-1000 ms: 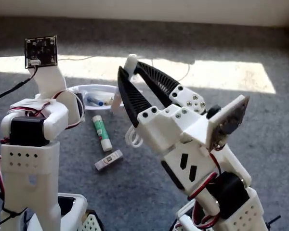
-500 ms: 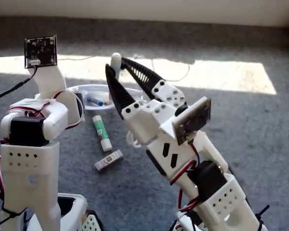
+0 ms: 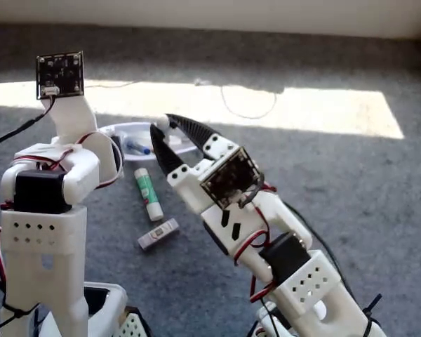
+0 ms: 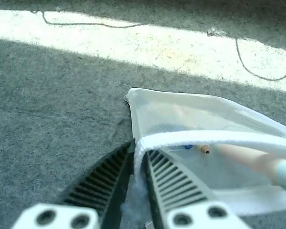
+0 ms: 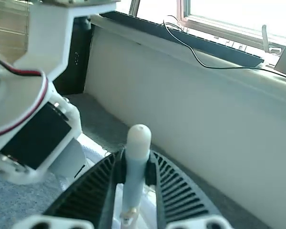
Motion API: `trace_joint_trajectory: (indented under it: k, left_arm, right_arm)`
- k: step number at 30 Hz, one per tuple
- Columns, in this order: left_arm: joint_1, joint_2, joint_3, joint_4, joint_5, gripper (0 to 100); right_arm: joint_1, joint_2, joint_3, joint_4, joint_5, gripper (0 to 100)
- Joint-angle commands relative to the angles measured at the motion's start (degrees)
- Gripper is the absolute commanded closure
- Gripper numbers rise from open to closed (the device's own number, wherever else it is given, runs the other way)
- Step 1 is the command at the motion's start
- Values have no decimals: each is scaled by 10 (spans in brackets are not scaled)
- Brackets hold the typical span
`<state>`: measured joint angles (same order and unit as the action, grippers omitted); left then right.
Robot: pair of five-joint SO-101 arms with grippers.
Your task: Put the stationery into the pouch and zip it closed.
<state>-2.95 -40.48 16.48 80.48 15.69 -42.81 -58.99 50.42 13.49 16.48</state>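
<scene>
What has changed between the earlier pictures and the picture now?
The right pincer, shut on a white pen, came down and leftward in the high view, toward the open pouch. Nothing was taken hold of or let go. The left arm did not move; the left pincer is shut on the pouch rim. The glue stick and the small white item stayed on the carpet.

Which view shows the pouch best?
Left wrist view: the pouch is close, rim pinched in the left gripper, pens inside. The high view has it half hidden behind the arms; the right wrist view, a pale edge at most.
</scene>
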Motion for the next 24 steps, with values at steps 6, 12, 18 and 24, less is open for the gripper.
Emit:
trace_joint_trajectory:
  k: [6,12,18,24]
  left_arm:
    - [7,-1,-12,-4,3,994]
    - [7,-1,-11,-4,3,994]
    - [3,-2,-14,-4,3,994]
    - [-58,-5,-15,-12,3,994]
  right_arm:
    - [-14,-8,-7,-8,13,971]
    - [-15,-8,-17,84,10,865]
    - [-15,-9,-73,153,9,865]
    - [-14,-8,-153,276,-42,865]
